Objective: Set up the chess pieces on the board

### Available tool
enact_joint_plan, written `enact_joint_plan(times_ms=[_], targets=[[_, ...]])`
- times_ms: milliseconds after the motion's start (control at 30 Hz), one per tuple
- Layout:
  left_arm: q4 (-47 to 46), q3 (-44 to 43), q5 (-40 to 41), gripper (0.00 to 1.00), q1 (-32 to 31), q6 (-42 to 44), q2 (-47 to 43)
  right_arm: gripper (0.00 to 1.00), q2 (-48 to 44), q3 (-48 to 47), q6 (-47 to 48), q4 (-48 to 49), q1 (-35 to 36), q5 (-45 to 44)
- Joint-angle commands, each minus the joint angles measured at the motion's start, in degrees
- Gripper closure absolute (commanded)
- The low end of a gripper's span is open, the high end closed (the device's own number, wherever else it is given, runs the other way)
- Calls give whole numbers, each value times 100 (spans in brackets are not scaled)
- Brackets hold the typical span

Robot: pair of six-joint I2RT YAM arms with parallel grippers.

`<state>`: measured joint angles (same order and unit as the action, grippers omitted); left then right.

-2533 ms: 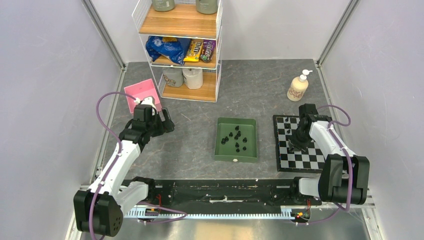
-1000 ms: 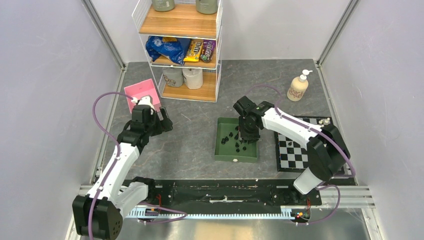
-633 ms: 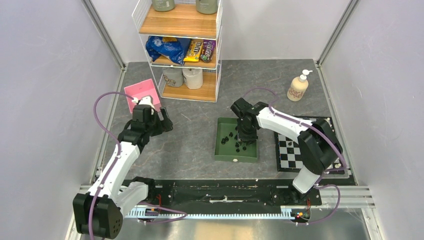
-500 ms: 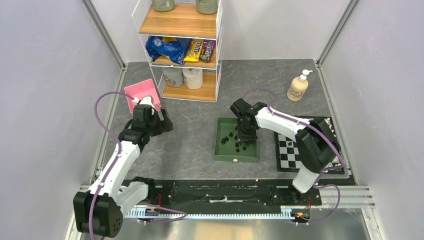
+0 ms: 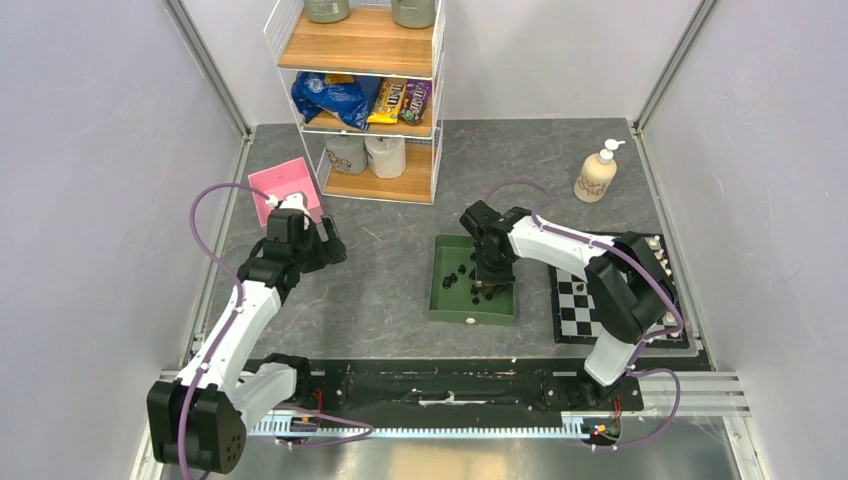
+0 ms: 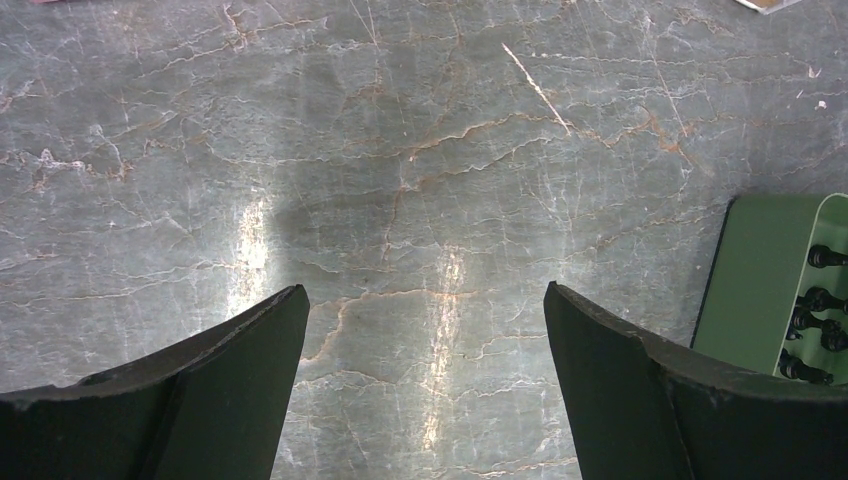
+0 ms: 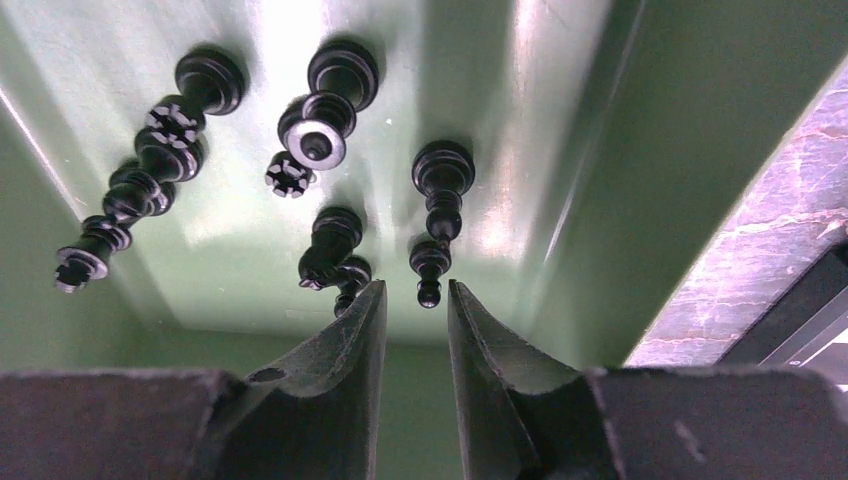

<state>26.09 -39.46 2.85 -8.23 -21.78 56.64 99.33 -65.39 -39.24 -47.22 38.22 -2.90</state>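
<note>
Several black chess pieces [image 5: 465, 272] stand in the green tray [image 5: 441, 305]. My right gripper [image 5: 494, 284] is down inside the tray. In the right wrist view it [image 7: 415, 290] is narrowly open, and the head of a standing black piece [image 7: 438, 215] sits just between the fingertips without touching them. A black knight [image 7: 332, 255] stands near the left finger. The checkered board [image 5: 578, 300] lies right of the tray, partly hidden by my right arm, with white pieces [image 5: 655, 243] at its far corner. My left gripper [image 6: 425, 300] is wide open and empty above bare table, left of the tray [image 6: 760, 270].
A cream soap pump bottle [image 5: 596, 172] stands behind the board. A wire shelf unit [image 5: 365, 100] with snacks and rolls stands at the back. A pink tray [image 5: 285, 185] lies by the left gripper. Enclosure walls stand on both sides.
My right arm swung from the board over to the green tray and lowered its gripper among the black pieces. The left arm has barely moved.
</note>
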Motion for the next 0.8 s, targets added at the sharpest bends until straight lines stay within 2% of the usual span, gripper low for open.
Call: enact_joint_plan(times_ms=[0,533,767], targets=[[-130,-127,-52,5,-3,109,17,64,34,79,-100,-55,64,-149],[-121,-133,-53,5,-6,104,21,69,117,77,-54,-68,81,-151],[-122,-133,-70,5,-3,104,19,84,-46,38,-35,-136,80,-189]])
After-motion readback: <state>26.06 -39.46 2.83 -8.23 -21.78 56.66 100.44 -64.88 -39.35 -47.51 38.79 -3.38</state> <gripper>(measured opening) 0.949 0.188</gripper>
